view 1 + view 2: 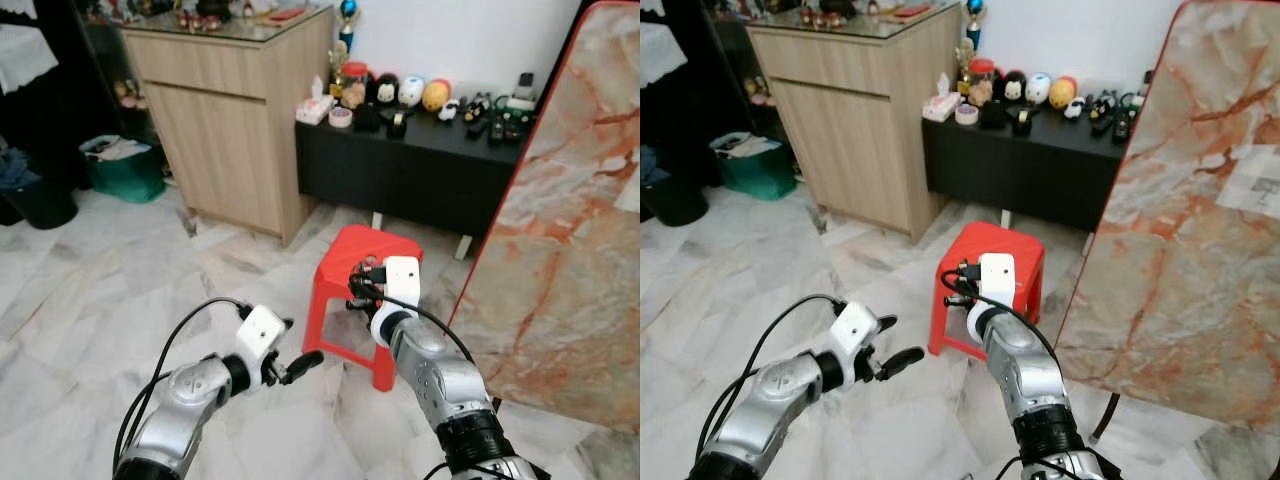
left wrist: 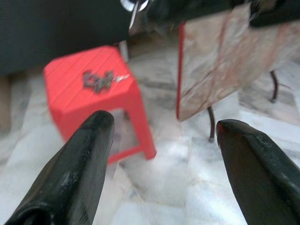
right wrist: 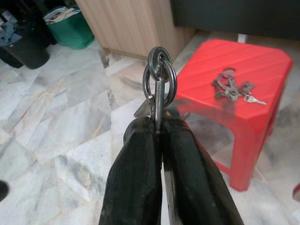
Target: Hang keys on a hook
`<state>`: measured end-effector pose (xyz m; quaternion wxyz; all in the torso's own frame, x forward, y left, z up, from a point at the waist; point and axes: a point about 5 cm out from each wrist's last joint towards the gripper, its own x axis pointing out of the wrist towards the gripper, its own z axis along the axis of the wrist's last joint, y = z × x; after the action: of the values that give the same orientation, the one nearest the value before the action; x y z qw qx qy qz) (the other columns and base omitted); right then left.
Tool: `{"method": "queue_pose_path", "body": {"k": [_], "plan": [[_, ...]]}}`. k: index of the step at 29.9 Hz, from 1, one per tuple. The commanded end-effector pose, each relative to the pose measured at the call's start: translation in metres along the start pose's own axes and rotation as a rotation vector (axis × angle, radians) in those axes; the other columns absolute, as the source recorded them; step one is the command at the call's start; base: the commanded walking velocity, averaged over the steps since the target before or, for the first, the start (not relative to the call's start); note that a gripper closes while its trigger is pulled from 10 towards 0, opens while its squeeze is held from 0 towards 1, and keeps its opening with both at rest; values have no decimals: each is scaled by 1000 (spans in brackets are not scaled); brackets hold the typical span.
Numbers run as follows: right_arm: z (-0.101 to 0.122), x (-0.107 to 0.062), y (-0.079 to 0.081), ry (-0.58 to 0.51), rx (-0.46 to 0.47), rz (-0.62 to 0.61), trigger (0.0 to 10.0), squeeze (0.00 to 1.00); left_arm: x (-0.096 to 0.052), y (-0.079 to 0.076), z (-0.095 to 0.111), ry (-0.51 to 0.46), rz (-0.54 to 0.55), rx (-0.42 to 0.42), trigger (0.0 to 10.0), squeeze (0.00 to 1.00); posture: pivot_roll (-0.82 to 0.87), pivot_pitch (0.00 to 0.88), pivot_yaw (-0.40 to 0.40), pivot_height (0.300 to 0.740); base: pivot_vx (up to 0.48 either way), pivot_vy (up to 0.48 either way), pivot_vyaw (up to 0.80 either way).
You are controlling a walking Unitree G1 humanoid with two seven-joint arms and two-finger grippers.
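Judging from the pictures, about half done: one key ring point(image 3: 160, 86) already picked up, hanging not yet done. No hook to be found anywhere in the room as shown, so finding it and walking there remains, then slipping the ring over it.

Right pincer point(image 3: 159, 129) pressed together, clamped on the key ring at its lower part. Ring standing upright just above the fingertips point(image 3: 140, 140), with a flat metal piece hanging beside it, probably a key, though too blurred to be sure. In the head views the right wrist point(image 1: 400, 285) raised in front of the body, over the near edge of the red stool point(image 1: 340, 265); fingers themselves hidden there behind the white camera block.

Beyond the right pincer and a little to the side, on the seat of the stool, a second bunch of keys point(image 3: 232, 89) lying loose, touched by nothing. Whether this bunch belongs to the task too, cannot say.

Left pincer point(image 2: 164, 136) wide apart, holding nothing, touching nothing. Held low above the marble floor point(image 1: 90, 300), pointing toward the stool, well apart from it. Past it, the same bunch on the stool, and beside the stool a marble-patterned panel with a red edge point(image 1: 570, 200).

Grip on the ring looks narrow, only a thin metal edge between the pads, so possible slipping while walking.
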<state>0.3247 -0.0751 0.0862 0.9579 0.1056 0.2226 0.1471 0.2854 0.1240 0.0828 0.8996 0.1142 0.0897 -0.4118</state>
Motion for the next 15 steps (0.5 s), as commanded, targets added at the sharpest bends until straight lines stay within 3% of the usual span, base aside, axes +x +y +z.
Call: {"method": "queue_pose_path", "body": {"k": [1, 10, 15], "plan": [[15, 0, 8, -30, 0, 30, 10000, 0, 4, -5, -3, 33, -38, 17, 10000, 0, 55, 0, -30, 724, 0, 0, 0], [24, -3, 20, -22, 25, 53, 10000, 0, 19, -14, -1, 34, -58, 19, 10000, 0, 41, 0, -27, 724, 0, 0, 0], [27, -5, 23, -21, 31, 62, 10000, 0, 21, -17, -3, 37, -52, 13, 10000, 0, 36, 0, -27, 724, 0, 0, 0]]}}
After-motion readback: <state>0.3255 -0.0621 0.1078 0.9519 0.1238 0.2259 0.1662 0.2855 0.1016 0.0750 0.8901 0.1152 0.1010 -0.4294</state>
